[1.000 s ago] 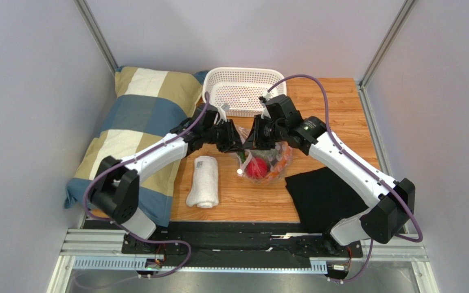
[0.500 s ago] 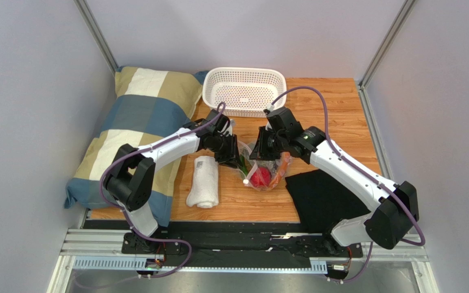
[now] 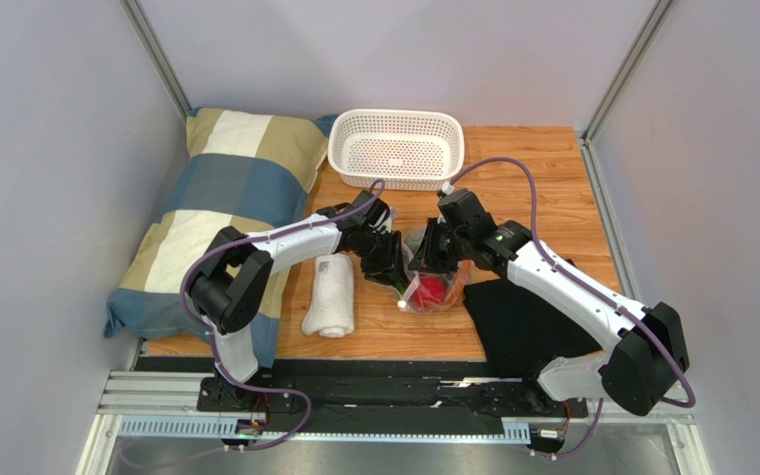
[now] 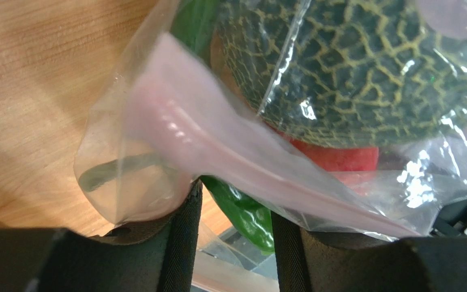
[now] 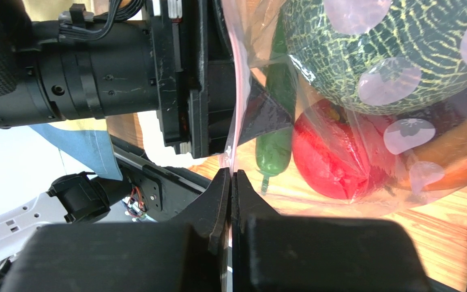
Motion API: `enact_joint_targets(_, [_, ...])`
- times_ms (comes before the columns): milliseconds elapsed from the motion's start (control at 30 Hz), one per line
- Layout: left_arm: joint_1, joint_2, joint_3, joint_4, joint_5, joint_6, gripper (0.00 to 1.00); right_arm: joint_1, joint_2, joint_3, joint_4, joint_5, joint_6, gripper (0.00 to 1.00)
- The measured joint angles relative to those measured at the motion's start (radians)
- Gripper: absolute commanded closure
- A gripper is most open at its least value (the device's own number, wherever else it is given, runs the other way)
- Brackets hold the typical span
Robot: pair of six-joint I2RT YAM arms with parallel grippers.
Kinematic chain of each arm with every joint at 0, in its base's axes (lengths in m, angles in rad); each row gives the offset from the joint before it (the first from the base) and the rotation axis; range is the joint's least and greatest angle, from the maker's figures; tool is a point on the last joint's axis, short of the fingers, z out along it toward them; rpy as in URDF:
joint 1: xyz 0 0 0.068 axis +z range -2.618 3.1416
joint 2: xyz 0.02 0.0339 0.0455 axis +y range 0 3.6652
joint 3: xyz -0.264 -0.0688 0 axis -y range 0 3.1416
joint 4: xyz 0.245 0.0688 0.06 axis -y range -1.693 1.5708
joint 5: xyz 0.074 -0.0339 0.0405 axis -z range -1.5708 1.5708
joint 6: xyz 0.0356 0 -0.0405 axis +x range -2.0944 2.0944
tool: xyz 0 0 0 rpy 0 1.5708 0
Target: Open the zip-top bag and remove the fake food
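**Clear plastic bag point(image 3: 432, 284) between both grippers, centre frame**

Top view: the bag sat on the wooden table point(image 3: 543, 168). A towel point(image 3: 330, 294) lay to its left and a black cloth point(image 3: 528, 322) to its lower right. The basket point(image 3: 396, 146) stood well apart above, and a pillow point(image 3: 215, 198) lay at far left.

All food was inside the bag. In the right wrist view the melon point(image 5: 394, 55) was upper right with the tomato point(image 5: 333, 152) under it. The pepper point(image 5: 277, 131) stood left of the tomato, and an orange piece point(image 5: 461, 161) lay at the right edge.

Noted the right gripper point(image 5: 231, 182) pinched tight on a thin edge of bag film.

On the left gripper point(image 4: 233, 207) the fingers stood a narrow gap apart. The pink zip strip point(image 4: 217, 140) ran across above them, and film and pepper showed in the gap. Could not tell whether it gripped.
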Motion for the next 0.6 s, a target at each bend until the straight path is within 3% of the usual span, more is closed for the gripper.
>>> enact_joint_targets(100, [-0.001, 0.015, 0.000, 0.015, -0.009, -0.012, 0.63, 0.000, -0.008, -0.022, 0.009, 0.002, 0.013, 1.00])
enact_joint_targets(167, [-0.001, 0.022, 0.000, 0.026, -0.013, -0.018, 0.81, 0.000, -0.019, -0.039, 0.010, 0.002, 0.019, 1.00])
enact_joint_targets(267, [0.000, 0.024, 0.000, 0.045, -0.020, -0.015, 0.91, 0.000, -0.040, -0.066, 0.010, 0.005, 0.022, 1.00])
enact_joint_targets(367, [-0.001, 0.017, 0.000, 0.045, -0.036, -0.006, 0.95, 0.000, -0.068, -0.092, 0.011, 0.015, 0.015, 1.00])
enact_joint_targets(433, [-0.001, -0.005, 0.000, 0.040, -0.041, 0.000, 0.93, 0.000, -0.086, -0.112, 0.021, 0.022, 0.001, 1.00])
enact_joint_targets(467, [-0.001, -0.021, 0.000, 0.037, -0.043, 0.002, 0.83, 0.000, -0.097, -0.124, 0.025, 0.027, -0.006, 1.00])
enact_joint_targets(600, [-0.008, -0.084, -0.008, 0.047, -0.048, 0.004, 0.69, 0.000, -0.134, -0.164, 0.048, 0.032, -0.025, 1.00])
